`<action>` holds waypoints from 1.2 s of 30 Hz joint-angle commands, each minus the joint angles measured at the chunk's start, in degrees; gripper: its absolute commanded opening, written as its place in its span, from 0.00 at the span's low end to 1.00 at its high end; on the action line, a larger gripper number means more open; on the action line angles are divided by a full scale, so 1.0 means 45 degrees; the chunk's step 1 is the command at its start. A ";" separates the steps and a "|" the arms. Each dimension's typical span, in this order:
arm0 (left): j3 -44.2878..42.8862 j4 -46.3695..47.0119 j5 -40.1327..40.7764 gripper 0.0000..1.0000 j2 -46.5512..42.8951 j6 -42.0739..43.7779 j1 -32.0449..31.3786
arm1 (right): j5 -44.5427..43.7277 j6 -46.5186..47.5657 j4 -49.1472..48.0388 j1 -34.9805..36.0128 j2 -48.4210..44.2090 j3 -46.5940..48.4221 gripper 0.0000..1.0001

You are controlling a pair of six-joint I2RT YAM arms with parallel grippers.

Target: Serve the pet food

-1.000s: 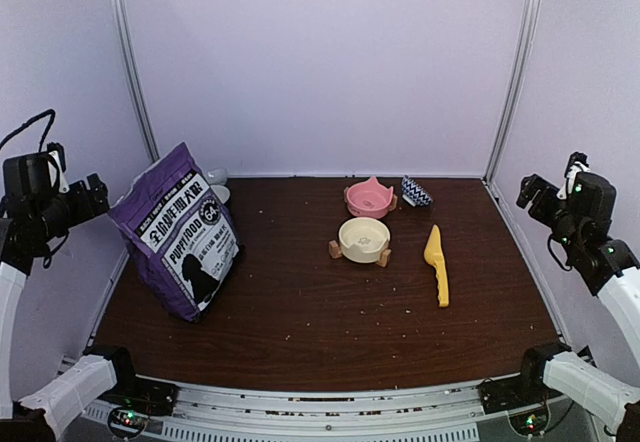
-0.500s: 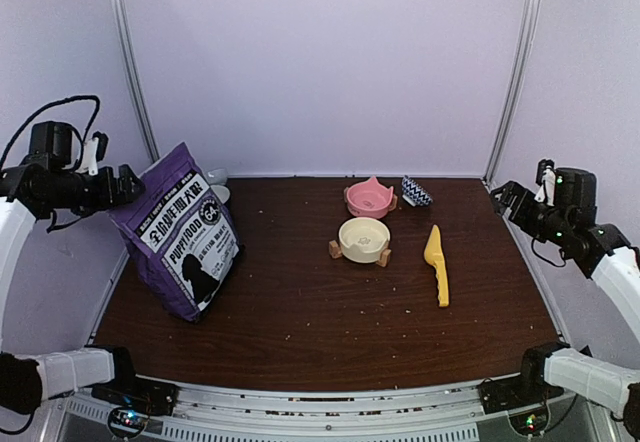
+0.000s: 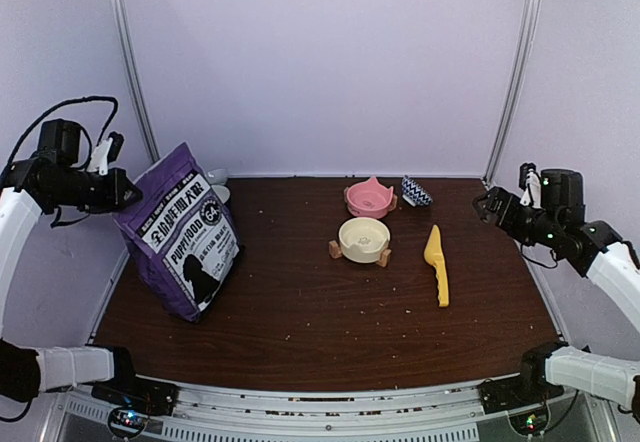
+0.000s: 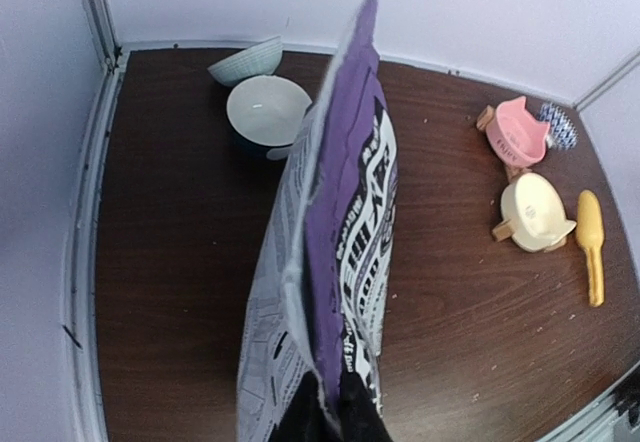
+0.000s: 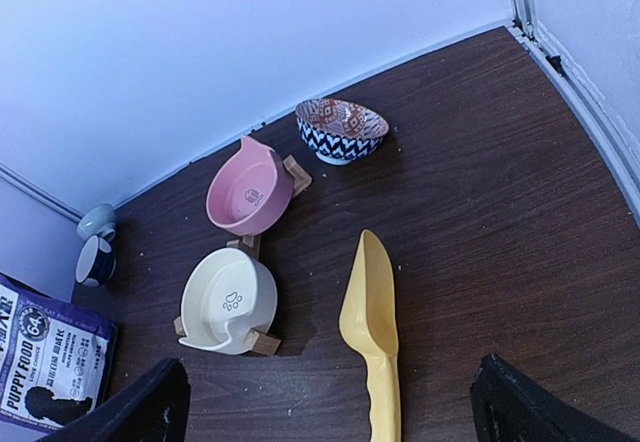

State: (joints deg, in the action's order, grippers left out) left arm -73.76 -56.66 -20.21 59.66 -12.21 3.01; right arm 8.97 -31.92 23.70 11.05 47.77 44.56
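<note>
Food: your pet food bag (image 3: 185, 232) stands well to the left of the cream bowl (image 3: 363, 237). Nothing inside it shows, and you cannot tell if its top is open.
Left gripper: your left gripper (image 4: 328, 412) is pinched onto the bag's top edge. Its fingers are nearly together, with the thin edge between them.
Right gripper: your right gripper (image 3: 487, 205) is wide open and holds nothing. It hangs in the air well to the right of the cream bowl.
Scoop: the yellow scoop (image 3: 437, 262) lies flat just to the right of the cream bowl.
Slip risk: you hold only a thin bit of the bag. If you lift fast, it could slide out and fall over.
Spill risk: if the bag tips too early, what is inside could pour onto the table and miss the cream bowl.
Bump risk: the pink bowl (image 3: 369, 197) sits just behind the cream bowl. A swinging bag could knock both.
Table: the table (image 3: 300, 332) is flat, dark brown wood, with tiny light specks (image 3: 410, 310) near the cream bowl.
Room: plain pale purple walls (image 3: 320, 62) stand behind the cream bowl, with metal posts (image 3: 128, 62) in the corners.
</note>
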 commanded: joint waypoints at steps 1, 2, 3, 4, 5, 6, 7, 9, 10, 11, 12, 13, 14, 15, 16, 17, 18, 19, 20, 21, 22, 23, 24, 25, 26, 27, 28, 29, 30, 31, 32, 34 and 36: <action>-0.0207 0.0029 -0.0794 0.00 -0.0060 0.0375 -0.0080 | -0.0609 -0.0143 -0.0164 0.0771 0.0364 0.0530 1.00; -0.0220 0.0106 -0.0950 0.00 -0.0123 0.0343 -0.0143 | -0.0754 -0.0151 -0.0118 0.1005 0.0494 0.0663 1.00; -0.0212 0.0213 -0.1065 0.00 -0.0200 0.0280 -0.0251 | -0.0936 -0.0135 -0.0097 0.1266 0.0639 0.0821 1.00; -0.0160 0.0407 -0.1192 0.00 -0.0322 0.0118 -0.0425 | -0.1114 -0.0143 -0.0075 0.1552 0.0796 0.0973 1.00; -0.0071 0.0720 -0.1383 0.00 -0.0523 -0.0092 -0.0772 | -0.1325 -0.0171 -0.0056 0.1876 0.0985 0.1153 1.00; 0.0092 0.1137 -0.1566 0.00 -0.0709 -0.0382 -0.1086 | -0.1524 -0.0238 -0.0036 0.2193 0.1162 0.1344 1.00; 0.0337 0.1688 -0.1728 0.00 -0.0932 -0.0843 -0.1504 | -0.1681 -0.0349 -0.0030 0.2493 0.1382 0.1524 1.00; 0.0870 0.3058 -0.1878 0.00 -0.1331 -0.1876 -0.2445 | -0.1774 -0.0671 -0.0187 0.3089 0.1794 0.1853 1.00; 0.1115 0.3807 -0.1831 0.00 -0.1518 -0.2490 -0.3009 | -0.1737 -0.0893 -0.0304 0.3396 0.1998 0.2020 1.00; 0.1368 0.4553 -0.1727 0.00 -0.1653 -0.3067 -0.3561 | -0.1599 -0.1099 -0.0480 0.3674 0.2211 0.2163 1.00; 0.1583 0.5283 -0.1467 0.00 -0.1763 -0.3605 -0.4145 | -0.1517 -0.1289 -0.0697 0.3955 0.2426 0.2276 1.00; 0.1739 0.5951 -0.1042 0.00 -0.1843 -0.4076 -0.4806 | -0.1463 -0.1486 -0.0914 0.4274 0.2675 0.2402 1.00; 0.1861 0.6545 -0.0525 0.00 -0.1867 -0.4413 -0.5509 | -0.1447 -0.1642 -0.1139 0.4585 0.2860 0.2530 1.00; 0.1911 0.7019 0.0048 0.00 -0.1795 -0.4697 -0.6271 | -0.1435 -0.1820 -0.1341 0.5039 0.3066 0.2656 1.00; 0.1914 0.7437 0.0534 0.00 -0.1666 -0.4944 -0.6947 | -0.1428 -0.1922 -0.1493 0.5393 0.3263 0.2804 1.00; 0.1881 0.7790 0.0971 0.00 -0.1450 -0.5178 -0.7642 | -0.1423 -0.2082 -0.1585 0.5689 0.3512 0.3029 1.00; 0.1852 0.8139 0.1306 0.00 -0.1200 -0.5403 -0.8239 | -0.1393 -0.2193 -0.1631 0.6007 0.3763 0.3221 0.99; 0.1800 0.8539 0.1592 0.00 -0.0928 -0.5577 -0.8792 | -0.1303 -0.2282 -0.1656 0.6290 0.4017 0.3421 0.97; 0.1684 0.8877 0.1809 0.00 -0.0627 -0.5714 -0.9349 | -0.1209 -0.2350 -0.1706 0.6563 0.4285 0.3593 0.96; 0.1556 0.9290 0.2014 0.00 -0.0329 -0.5794 -0.9989 | -0.1112 -0.2422 -0.1780 0.6829 0.4531 0.3770 0.95; 0.1406 0.9604 0.2113 0.00 0.0118 -0.5865 -1.0414 | -0.1071 -0.2487 -0.1926 0.7082 0.4733 0.3895 0.94; 0.1260 0.9906 0.2160 0.00 0.0326 -0.5896 -1.0800 | -0.1034 -0.2556 -0.2040 0.7355 0.4931 0.3982 0.94; 0.1079 1.0184 0.2134 0.00 0.0798 -0.5939 -1.1119 | -0.1007 -0.2609 -0.2287 0.7597 0.5105 0.4036 0.93; 0.0912 1.0453 0.2077 0.00 0.1146 -0.5969 -1.1440 | -0.0965 -0.2659 -0.2502 0.7803 0.5283 0.4092 0.93; 0.0725 1.0704 0.1965 0.00 0.1478 -0.5990 -1.1712 | -0.0896 -0.2717 -0.2681 0.7992 0.5454 0.4143 0.93; 0.0541 1.0925 0.1826 0.00 0.1807 -0.6017 -1.1924 | -0.0814 -0.2756 -0.2825 0.8162 0.5668 0.4191 0.92; 0.0373 1.1065 0.1716 0.00 0.2110 -0.6032 -1.2119 | -0.0718 -0.2768 -0.2943 0.8315 0.5883 0.4277 0.87; 0.0196 1.1161 0.1600 0.00 0.2377 -0.6046 -1.2265 | -0.0638 -0.2735 -0.2985 0.8437 0.6096 0.4383 0.80; 0.0040 1.1210 0.1436 0.00 0.2640 -0.6058 -1.2384 | -0.0594 -0.2733 -0.2968 0.8557 0.6313 0.4514 0.75; -0.0099 1.1223 0.1267 0.00 0.2843 -0.6062 -1.2472 | -0.0559 -0.2731 -0.2917 0.8650 0.6486 0.4647 0.71; -0.0202 1.1234 0.1099 0.00 0.3015 -0.6075 -1.2527 | -0.0552 -0.2743 -0.2886 0.8716 0.6627 0.4745 0.67; -0.0286 1.1261 0.0884 0.00 0.3172 -0.6109 -1.2579 | -0.0638 -0.2736 -0.2879 0.8825 0.6743 0.4842 0.65; -0.0270 1.1180 0.0982 0.06 0.3133 -0.6041 -1.2582 | -0.0891 -0.2756 -0.2922 0.8858 0.6630 0.4841 0.65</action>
State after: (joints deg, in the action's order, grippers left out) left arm -70.81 -18.70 -11.73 75.18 -39.11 -52.80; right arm 5.85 -43.97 11.99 50.30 78.39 64.47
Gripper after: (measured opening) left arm 0.020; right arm 0.652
